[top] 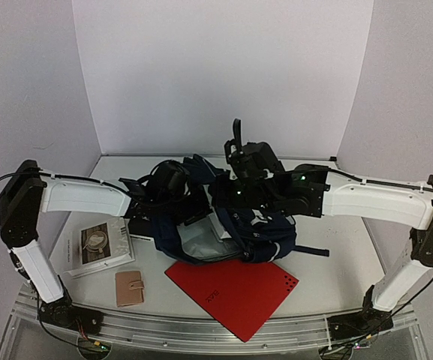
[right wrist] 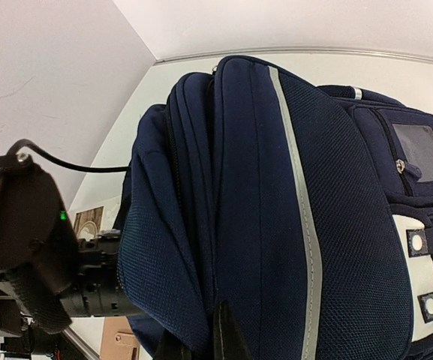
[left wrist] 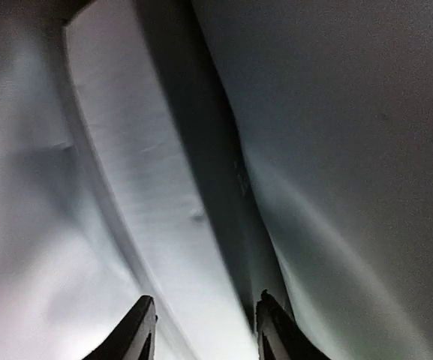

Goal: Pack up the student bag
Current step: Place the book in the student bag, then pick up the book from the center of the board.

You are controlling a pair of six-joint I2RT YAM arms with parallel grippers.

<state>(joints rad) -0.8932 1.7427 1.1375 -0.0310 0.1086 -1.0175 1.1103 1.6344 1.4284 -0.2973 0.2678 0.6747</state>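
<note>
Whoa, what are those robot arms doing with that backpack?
They are packing the bag. The right gripper is shut, pinching its navy fabric. The left gripper, jaws apart around a white, box-like object, is at the bag's opening. A red folder, a tan wallet and a booklet lie on the table in front, not packed yet.

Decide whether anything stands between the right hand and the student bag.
Nothing visible does. In the right wrist view the right hand is closed directly on the navy fabric of the student bag, with no object between them. The red folder lies flat on the table, out of the way.
</note>
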